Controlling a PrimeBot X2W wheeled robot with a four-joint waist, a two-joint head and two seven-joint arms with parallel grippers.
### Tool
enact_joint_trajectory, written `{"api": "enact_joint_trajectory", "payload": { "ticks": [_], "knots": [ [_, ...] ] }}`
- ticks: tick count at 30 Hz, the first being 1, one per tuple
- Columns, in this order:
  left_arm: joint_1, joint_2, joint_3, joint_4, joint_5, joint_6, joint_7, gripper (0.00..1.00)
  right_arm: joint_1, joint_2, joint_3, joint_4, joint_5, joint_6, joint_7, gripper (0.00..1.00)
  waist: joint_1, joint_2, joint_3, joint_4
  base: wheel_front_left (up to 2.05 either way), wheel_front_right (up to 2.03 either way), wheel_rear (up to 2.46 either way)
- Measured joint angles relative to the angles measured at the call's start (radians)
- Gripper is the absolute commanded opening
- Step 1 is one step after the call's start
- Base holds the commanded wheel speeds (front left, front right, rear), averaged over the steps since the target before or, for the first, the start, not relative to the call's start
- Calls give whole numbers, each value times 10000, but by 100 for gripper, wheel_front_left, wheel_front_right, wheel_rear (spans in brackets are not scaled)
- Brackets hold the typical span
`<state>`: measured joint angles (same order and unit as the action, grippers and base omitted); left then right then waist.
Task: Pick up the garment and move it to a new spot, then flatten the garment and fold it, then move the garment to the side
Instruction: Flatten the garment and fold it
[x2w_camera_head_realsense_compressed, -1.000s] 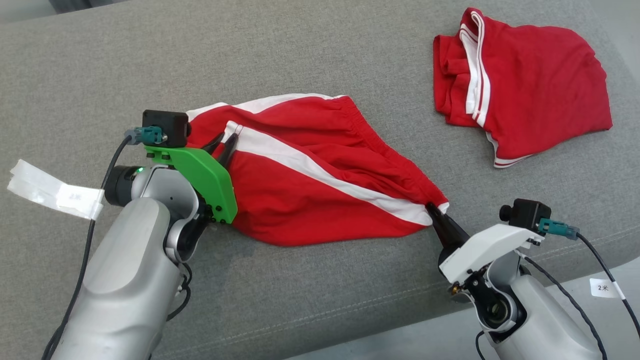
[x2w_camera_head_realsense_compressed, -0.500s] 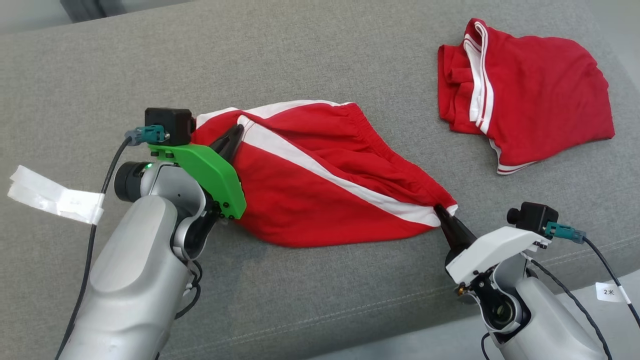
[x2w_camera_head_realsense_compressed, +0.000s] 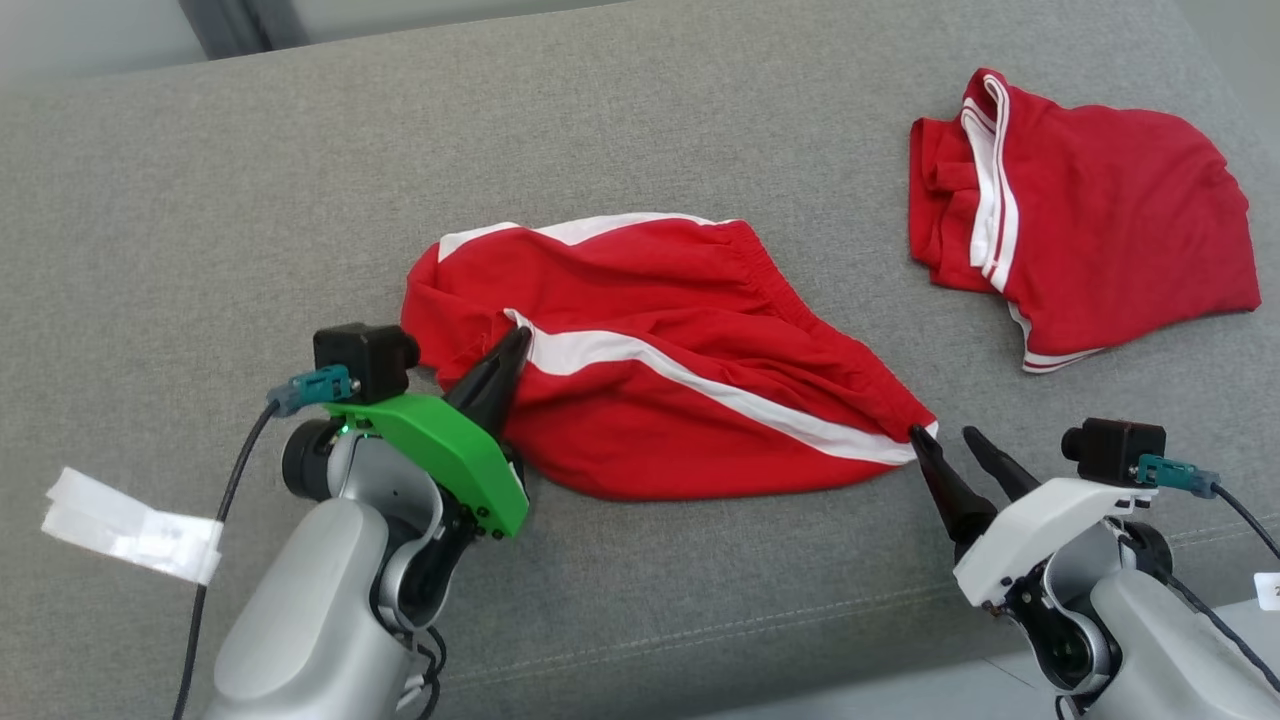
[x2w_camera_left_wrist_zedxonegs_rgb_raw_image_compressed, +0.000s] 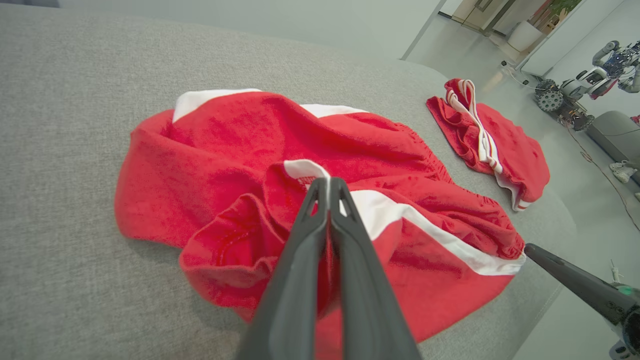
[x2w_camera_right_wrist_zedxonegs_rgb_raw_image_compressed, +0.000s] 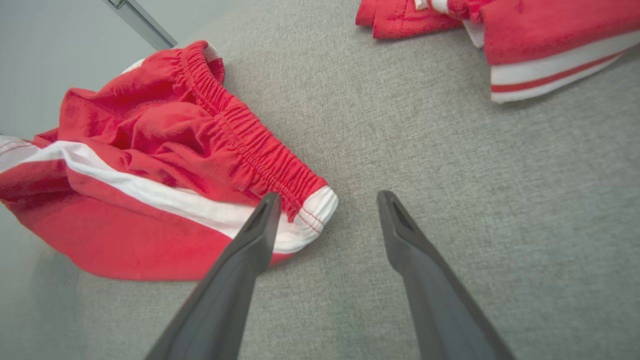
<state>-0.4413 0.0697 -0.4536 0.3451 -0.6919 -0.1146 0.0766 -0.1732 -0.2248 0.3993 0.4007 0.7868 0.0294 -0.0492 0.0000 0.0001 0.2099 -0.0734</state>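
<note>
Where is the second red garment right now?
Head view, upper right: the second garment lies on the grey cushion, apart from the red shorts, beyond the right gripper.

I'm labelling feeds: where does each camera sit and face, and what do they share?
Head: on the head, facing down at the grey cushion; left gripper shut on red shorts, right gripper open.
Left wrist: on the left arm, along its closed fingers into the shorts.
Right wrist: on the right arm, along its spread fingers toward the waistband.
Shared: shorts, second red garment.
</note>
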Motion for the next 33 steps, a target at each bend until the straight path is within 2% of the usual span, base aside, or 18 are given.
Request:
{"api": "enact_joint_trajectory", "payload": {
  "ticks": [3, 4, 12, 18, 29, 30, 32, 33],
  "knots": [
    [537, -6, 6, -234, -138, 0, -119, 0, 39, -606, 477, -240, -851, 144, -127, 100, 0, 0, -19, 120, 0, 0, 0],
    [867, -6, 42, -401, -316, 4, -219, 0, 43, -995, 786, -393, -1407, 186, -190, 100, 0, 0, -22, 184, 0, 0, 0],
    [1541, 0, 125, -1147, -357, 144, -355, 0, 189, -1941, 1492, -721, -2717, 324, -297, 100, 1, 0, 122, 311, 0, 0, 0],
    [1772, 29, 105, -1611, -357, 236, -397, 0, 63, -2251, 1785, -713, -3237, 385, -290, 100, 0, 0, 258, 452, 0, 0, 0],
    [2180, 247, 138, -2307, -357, 372, -376, 0, -531, -2197, 2017, -523, -3551, 500, -188, 100, 0, 0, 415, 709, 0, 0, 0],
    [2205, 263, 138, -2347, -357, 405, -362, 0, -531, -2188, 2015, -485, -3545, 500, -188, 99, 0, 0, 419, 714, 0, 0, 0],
    [2226, 301, 146, -2451, -357, 458, -320, 0, -532, -2157, 2006, -391, -3480, 500, -157, 79, 0, 0, 427, 721, 0, 0, 0],
    [2243, 332, 155, -2516, -357, 460, -318, 0, -532, -2150, 2010, -353, -3467, 504, -150, 77, 1, 0, 428, 721, 0, 0, 0]
  ]
}}
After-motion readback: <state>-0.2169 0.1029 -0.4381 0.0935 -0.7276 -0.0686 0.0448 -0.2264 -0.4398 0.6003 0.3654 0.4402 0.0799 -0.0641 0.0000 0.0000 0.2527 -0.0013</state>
